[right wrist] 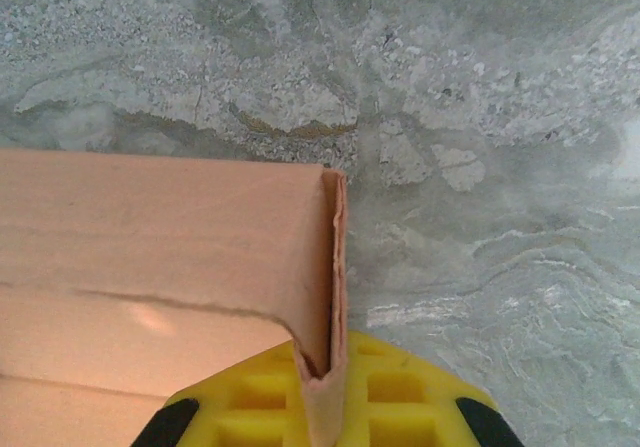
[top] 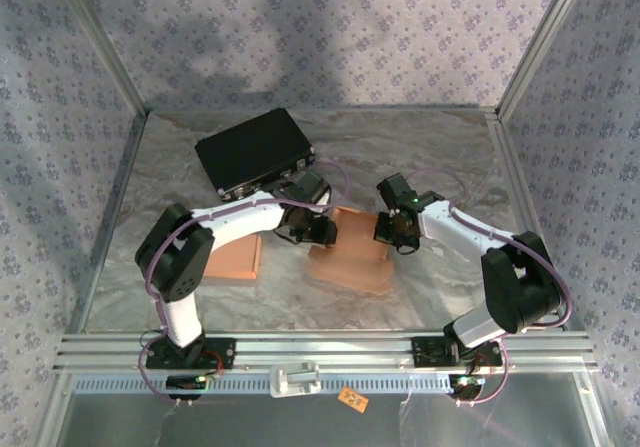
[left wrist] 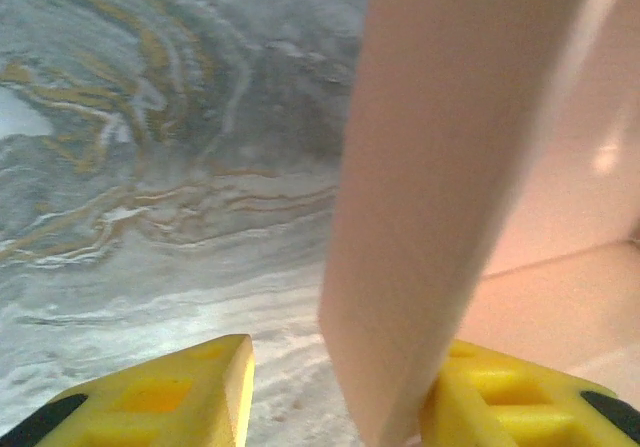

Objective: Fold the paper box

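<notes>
Two arms met at the paper box in the top external view. The box sat mid-table, slightly toward the near edge. The left gripper was at the box's left end and the right gripper at its right end. I couldn't read either jaw gap from up there. Another small paper box of the same colour lay left of the box, partly under the left arm. A black case sat further back on the marbled table, well apart from the box. An orange tag lay by the near rail.

Left wrist view: the left gripper had its jaws apart, straddling an upright panel of the paper box. The panel leaned against the right-hand yellow finger. I saw bare table between the panel and the other finger, so nothing was clamped. More of the box's inside showed to the right of the panel.

Right wrist view: the right gripper was closed, pinching a thin wall edge of the paper box between its yellow pads. The rest of the box ran off to the left, with a fold line across it. Marbled table lay ahead and to the right.
</notes>
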Motion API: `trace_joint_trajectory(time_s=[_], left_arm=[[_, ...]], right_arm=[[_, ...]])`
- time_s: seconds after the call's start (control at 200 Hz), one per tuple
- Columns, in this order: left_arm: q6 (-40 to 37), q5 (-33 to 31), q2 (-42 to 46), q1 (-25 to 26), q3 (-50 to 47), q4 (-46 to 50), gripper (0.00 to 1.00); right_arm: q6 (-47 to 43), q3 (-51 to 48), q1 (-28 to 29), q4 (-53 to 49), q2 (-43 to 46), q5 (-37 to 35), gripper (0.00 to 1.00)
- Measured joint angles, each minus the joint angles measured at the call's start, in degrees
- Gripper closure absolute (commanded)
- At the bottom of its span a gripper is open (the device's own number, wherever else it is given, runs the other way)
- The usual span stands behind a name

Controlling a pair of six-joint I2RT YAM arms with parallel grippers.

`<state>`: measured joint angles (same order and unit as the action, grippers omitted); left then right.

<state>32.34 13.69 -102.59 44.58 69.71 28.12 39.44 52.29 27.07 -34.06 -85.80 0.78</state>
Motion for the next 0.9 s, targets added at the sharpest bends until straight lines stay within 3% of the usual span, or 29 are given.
trace_joint_trajectory(time_s=[0.19,0.31,0.415,0.904], left_arm=[[0.28,14.36,3.50,-5.46,-4.00,-10.27,0.54],[-0.15,21.16,3.58,-8.35,-6.43,-13.25,0.66],[-0.17,25.51,3.04,-8.55,-7.93,-15.15,0.68],[1.79,29.00,1.84,-8.09,-14.32,-21.09,0.71]], right_arm=[[-2.95,-1.05,-3.63,0.96,-0.13,3.76,1.00],[-5.49,-1.05,-5.38,1.44,-0.24,5.46,1.00],[-6.88,-1.05,-5.53,1.64,-0.55,6.54,1.00],[-8.87,-0.76,-5.29,2.40,-3.82,9.55,1.00]])
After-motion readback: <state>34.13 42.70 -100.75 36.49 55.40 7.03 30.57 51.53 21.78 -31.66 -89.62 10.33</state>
